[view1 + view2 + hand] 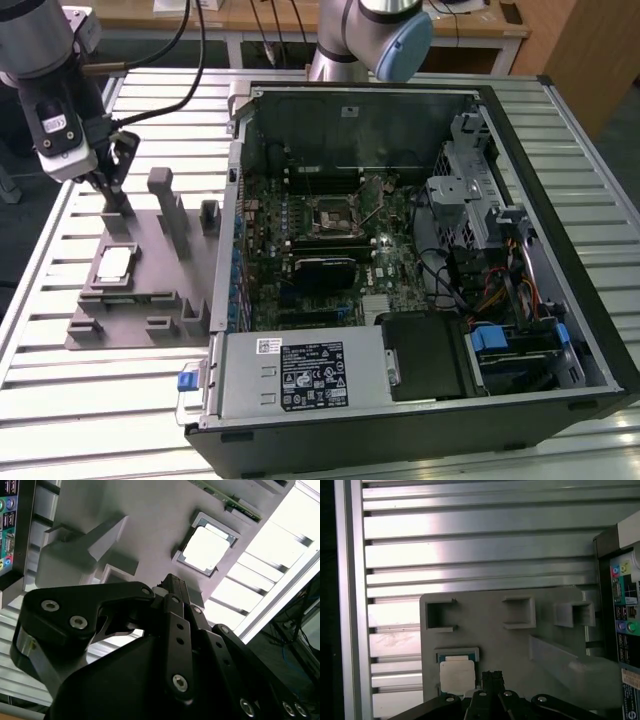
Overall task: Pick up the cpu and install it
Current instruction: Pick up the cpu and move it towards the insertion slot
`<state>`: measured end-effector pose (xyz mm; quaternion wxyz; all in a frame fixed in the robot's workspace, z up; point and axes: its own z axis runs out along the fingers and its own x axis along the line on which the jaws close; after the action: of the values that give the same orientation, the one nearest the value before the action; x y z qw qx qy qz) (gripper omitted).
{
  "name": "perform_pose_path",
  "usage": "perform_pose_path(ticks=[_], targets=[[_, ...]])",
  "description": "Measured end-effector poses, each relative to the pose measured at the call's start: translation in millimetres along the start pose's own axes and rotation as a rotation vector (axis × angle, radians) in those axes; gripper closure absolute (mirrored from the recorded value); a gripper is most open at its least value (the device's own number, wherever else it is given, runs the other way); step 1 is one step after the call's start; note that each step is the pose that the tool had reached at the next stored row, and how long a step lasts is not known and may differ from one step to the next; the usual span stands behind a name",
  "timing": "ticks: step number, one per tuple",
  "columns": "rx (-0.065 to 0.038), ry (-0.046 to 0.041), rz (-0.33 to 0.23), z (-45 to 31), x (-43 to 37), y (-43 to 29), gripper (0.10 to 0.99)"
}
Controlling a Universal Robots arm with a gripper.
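Note:
The cpu (113, 265) is a small square chip with a pale metal top. It lies flat in a recess of the grey tray (152, 272) at the exterior view's left. Both wrist views show the cpu (207, 549) (456, 675) in its frame on the tray (150, 525) (485, 645). My gripper (119, 203) hangs just above the tray, a short way beyond the chip and apart from it. Its dark fingertips (492, 677) (172, 586) stand together with nothing between them. The metal-framed socket (329, 217) sits on the motherboard inside the open case.
The open computer case (575, 250) lies on its side to the exterior view's right of the tray, its port panel (625, 605) close by. Upright pegs (163, 195) rise from the tray beside my gripper. A slatted aluminium table (100, 400) carries everything.

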<state>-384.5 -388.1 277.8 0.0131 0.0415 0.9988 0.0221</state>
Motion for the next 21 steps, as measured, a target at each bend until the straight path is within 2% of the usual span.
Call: perform_pose_path(ticks=[4, 12, 21], targets=[[0.000, 0.0001, 0.000, 3.5, 1.1, -3.0, 0.980], [0.000, 0.0001, 0.000, 10.8, 3.8, -13.7, 0.980], [0.000, 0.0000, 0.000, 21.9, 9.2, -22.5, 0.980]])
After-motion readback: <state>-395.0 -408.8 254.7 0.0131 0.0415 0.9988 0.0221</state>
